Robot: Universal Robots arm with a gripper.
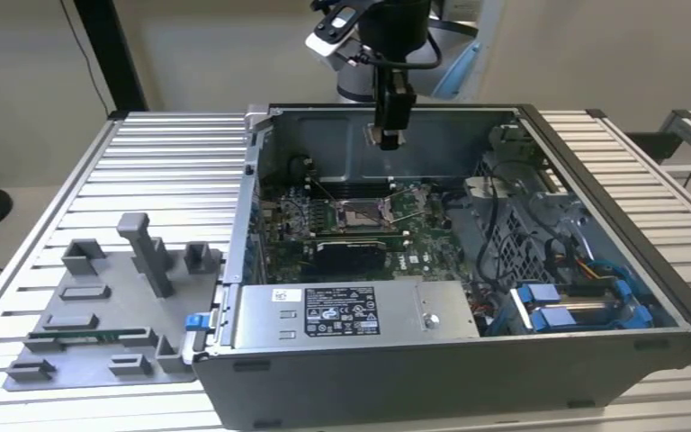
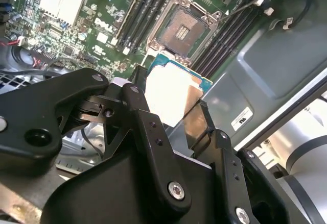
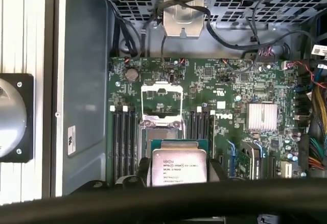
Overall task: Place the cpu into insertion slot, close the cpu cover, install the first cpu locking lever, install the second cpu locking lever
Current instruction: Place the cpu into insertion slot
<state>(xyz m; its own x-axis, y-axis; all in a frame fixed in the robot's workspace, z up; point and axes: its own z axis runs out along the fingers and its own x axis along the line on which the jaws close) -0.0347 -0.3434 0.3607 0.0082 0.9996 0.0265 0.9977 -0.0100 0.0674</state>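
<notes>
One open computer case (image 1: 466,360) lay on the slatted table (image 1: 154,162). Inside it one green circuit board (image 3: 230,86) carried the single insertion slot (image 2: 181,30), bare and dark in the middle, with the one cpu cover (image 3: 162,97) standing open at its edge. The gripper (image 1: 388,135) hung above the board, well clear of the slot, and its two fingers (image 2: 148,127) were drawn in narrowly against opposite edges of the one cpu (image 2: 171,94), which sat flat between them, its silvery top facing both wrist views.
</notes>
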